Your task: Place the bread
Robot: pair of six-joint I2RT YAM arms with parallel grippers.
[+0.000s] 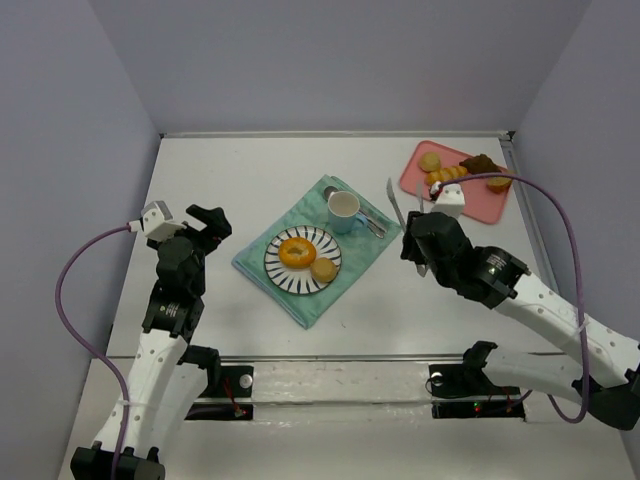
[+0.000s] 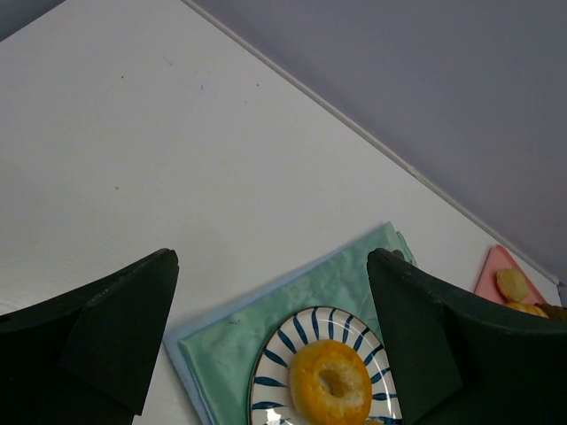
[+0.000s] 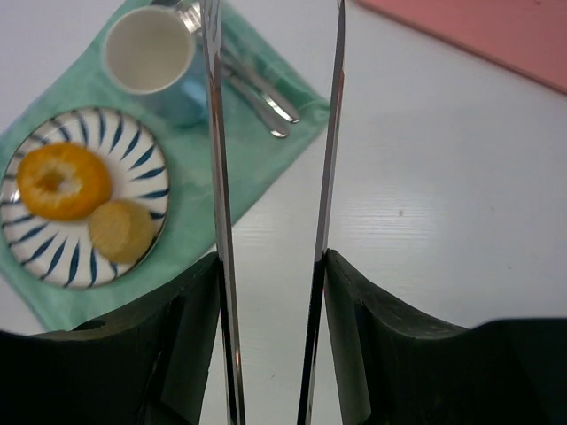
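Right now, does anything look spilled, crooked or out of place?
Nothing stands out. The cup stands upright on the green cloth, the doughnut and bun lie within the striped plate, the other breads on the pink tray. Only the cloth and the tray are angled to the table edges.

A robot lab cell: plain violet-grey walls (image 1: 330, 60) box a white bench (image 1: 250, 170), arms (image 1: 165, 330) bolted at its near edge.
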